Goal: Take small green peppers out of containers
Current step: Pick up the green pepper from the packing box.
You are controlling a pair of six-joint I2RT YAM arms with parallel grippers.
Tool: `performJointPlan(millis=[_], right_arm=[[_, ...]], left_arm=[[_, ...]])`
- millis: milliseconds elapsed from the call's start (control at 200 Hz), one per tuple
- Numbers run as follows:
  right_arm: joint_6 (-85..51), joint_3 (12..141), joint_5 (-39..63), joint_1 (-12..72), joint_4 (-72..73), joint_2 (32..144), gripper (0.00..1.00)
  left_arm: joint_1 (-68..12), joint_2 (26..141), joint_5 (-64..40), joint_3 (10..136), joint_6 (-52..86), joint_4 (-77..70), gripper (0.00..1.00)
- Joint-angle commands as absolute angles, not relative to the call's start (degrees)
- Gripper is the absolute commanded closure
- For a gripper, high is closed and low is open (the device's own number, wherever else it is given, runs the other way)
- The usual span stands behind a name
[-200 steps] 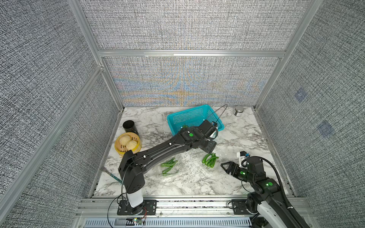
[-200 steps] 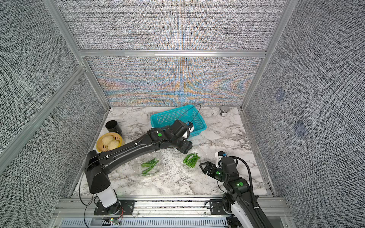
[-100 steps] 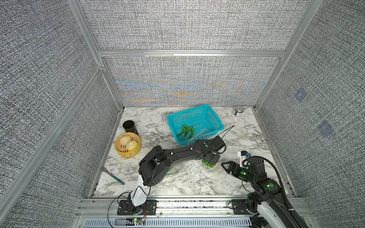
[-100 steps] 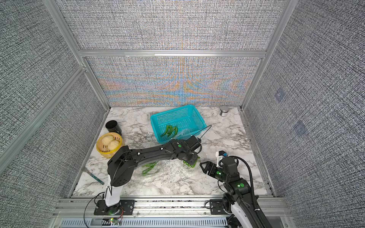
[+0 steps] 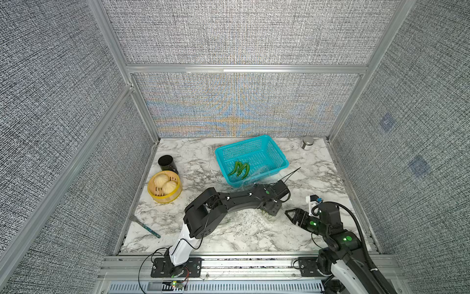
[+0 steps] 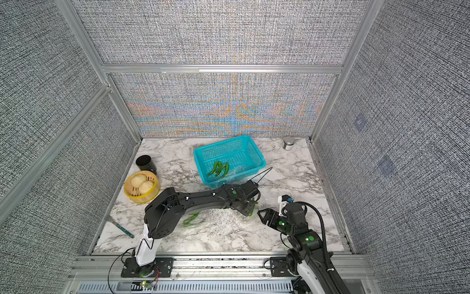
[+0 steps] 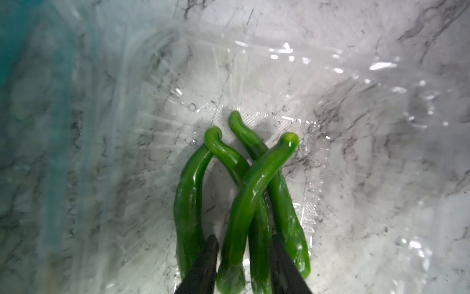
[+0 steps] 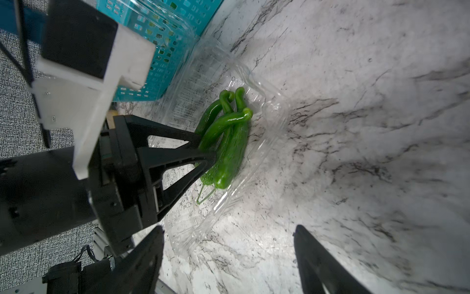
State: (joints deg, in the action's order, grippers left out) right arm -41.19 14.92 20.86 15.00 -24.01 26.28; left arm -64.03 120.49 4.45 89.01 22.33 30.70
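**Left gripper back from the basket and down on the peppers**

A second ago my left arm was stretched out over the teal basket [image 5: 269,142]. Since then it has folded back, and my left gripper [image 7: 243,240] has dropped into the clear clamshell container [image 8: 264,101]. The container lies open on the marble table [image 5: 229,239], just in front of the basket. My right arm has not shifted.

Four small green peppers [image 7: 254,183] lie crossed in that container, their curled tips pointing away from my left wrist. My left jaws stand narrow. One finger is wedged between the outermost pepper and the one lying across the top. The other finger presses the far side of the next pepper, so two are pinched between them. The bunch lies on the container's floor.

My right gripper [image 8: 229,229] hangs wide open with nothing between its fingers. It is low over bare marble, just beside the container's edge, and points toward my left gripper.

A small bunch of peppers [image 5: 239,169] lies in the basket's near corner. In a top view a few more peppers [image 6: 190,219] show beneath my left forearm. Clear plastic glints around them, but I cannot tell how it sits.
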Motion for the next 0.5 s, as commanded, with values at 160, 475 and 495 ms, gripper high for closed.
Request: performJointPlan(millis=[160, 475, 495], right_arm=[[-40.8, 15.0, 21.0, 15.1, -24.2, 26.4, 0.19], [-40.9, 14.9, 21.1, 15.0, -24.3, 26.3, 0.2], [-40.9, 14.9, 21.1, 15.0, -24.3, 26.2, 0.19]], left_arm=[[-64.9, 120.8, 8.1, 89.3, 20.0, 29.9, 0.86], [-65.7, 120.4, 9.5, 89.4, 19.2, 30.5, 1.0], [-65.7, 120.3, 9.6, 89.4, 19.2, 30.4, 1.0]])
